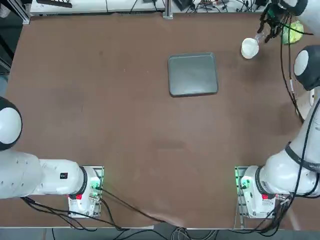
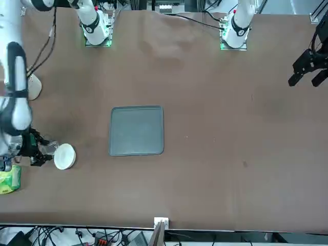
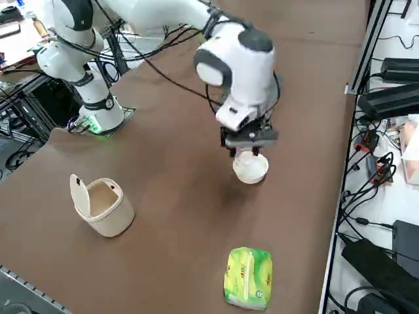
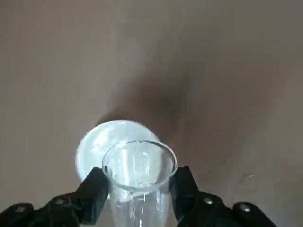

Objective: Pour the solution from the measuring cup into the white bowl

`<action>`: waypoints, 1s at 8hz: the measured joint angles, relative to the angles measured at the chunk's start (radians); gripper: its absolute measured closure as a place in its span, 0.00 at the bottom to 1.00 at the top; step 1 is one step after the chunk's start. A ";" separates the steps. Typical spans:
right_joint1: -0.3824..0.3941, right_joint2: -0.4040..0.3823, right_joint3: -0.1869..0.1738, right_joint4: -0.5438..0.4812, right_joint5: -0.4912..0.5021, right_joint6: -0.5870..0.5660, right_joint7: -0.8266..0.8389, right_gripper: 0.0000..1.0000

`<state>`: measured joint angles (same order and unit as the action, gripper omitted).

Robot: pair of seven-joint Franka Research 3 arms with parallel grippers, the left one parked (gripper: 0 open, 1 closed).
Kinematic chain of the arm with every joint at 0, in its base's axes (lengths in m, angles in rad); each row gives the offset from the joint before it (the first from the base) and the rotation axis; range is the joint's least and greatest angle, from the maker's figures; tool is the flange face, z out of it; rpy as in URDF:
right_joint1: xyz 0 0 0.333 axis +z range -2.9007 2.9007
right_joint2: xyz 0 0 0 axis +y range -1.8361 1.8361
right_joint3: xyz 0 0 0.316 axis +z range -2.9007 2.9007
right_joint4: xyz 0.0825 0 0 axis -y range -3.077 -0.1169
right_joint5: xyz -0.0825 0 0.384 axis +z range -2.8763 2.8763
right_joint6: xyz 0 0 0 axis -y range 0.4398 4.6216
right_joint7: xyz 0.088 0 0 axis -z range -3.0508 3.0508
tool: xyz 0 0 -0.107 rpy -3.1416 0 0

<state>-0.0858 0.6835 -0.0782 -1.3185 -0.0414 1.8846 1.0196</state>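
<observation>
My right gripper [image 4: 138, 196] is shut on the measuring cup [image 4: 138, 182], a small clear glass cup held between the black fingers [image 4: 92, 191]. The cup is tipped, with its open mouth over the white bowl [image 4: 97, 146]. The white bowl [image 1: 249, 48] stands at the far right of the table, with the gripper [image 1: 266, 31] and the cup [image 1: 259, 37] just beyond it. From the front, the bowl [image 2: 65, 156] lies beside the gripper [image 2: 37, 148], and the glass cup [image 2: 48, 148] reaches toward it. From the right side, the gripper [image 3: 247, 145] hangs directly over the bowl [image 3: 251, 168].
A grey tray [image 1: 193, 74] lies mid-table, left of the bowl. An off-white bin with an open lid stands nearer the table's right edge. A green and yellow packet [image 3: 248, 277] lies near the far right corner. Cables run along the far edge.
</observation>
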 joint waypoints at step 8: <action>0.298 -0.021 0.003 -0.365 -0.618 -0.261 1.186 0.26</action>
<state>0.2119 0.6629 -0.0755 -1.6839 -0.6594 1.6231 2.2055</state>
